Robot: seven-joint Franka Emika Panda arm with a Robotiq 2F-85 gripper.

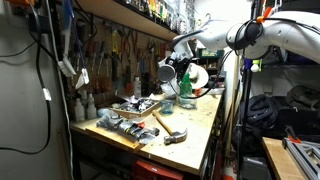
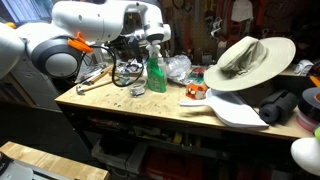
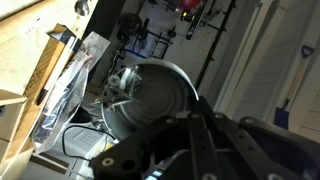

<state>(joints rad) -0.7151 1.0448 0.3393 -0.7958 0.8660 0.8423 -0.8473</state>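
Note:
A round metal cup [image 3: 150,98] fills the middle of the wrist view, tilted on its side with its bright rim running down to my fingertips. My gripper [image 3: 190,118] is shut, its jaws pinched on that thin rim. In an exterior view the cup [image 1: 167,72] hangs above the workbench beside the gripper [image 1: 178,68]. My gripper [image 2: 152,38] is off to the left of a green spray bottle [image 2: 156,72], which also stands off to the side of the cup [image 1: 186,92].
A hammer [image 1: 168,128] and loose tools lie on the wooden bench [image 1: 200,135]. A wide-brimmed hat [image 2: 250,58] rests on dark items, with a white flat pan [image 2: 238,110] in front of it. Hand tools hang on the back wall [image 1: 120,50]. Cables [image 3: 70,135] trail under the cup.

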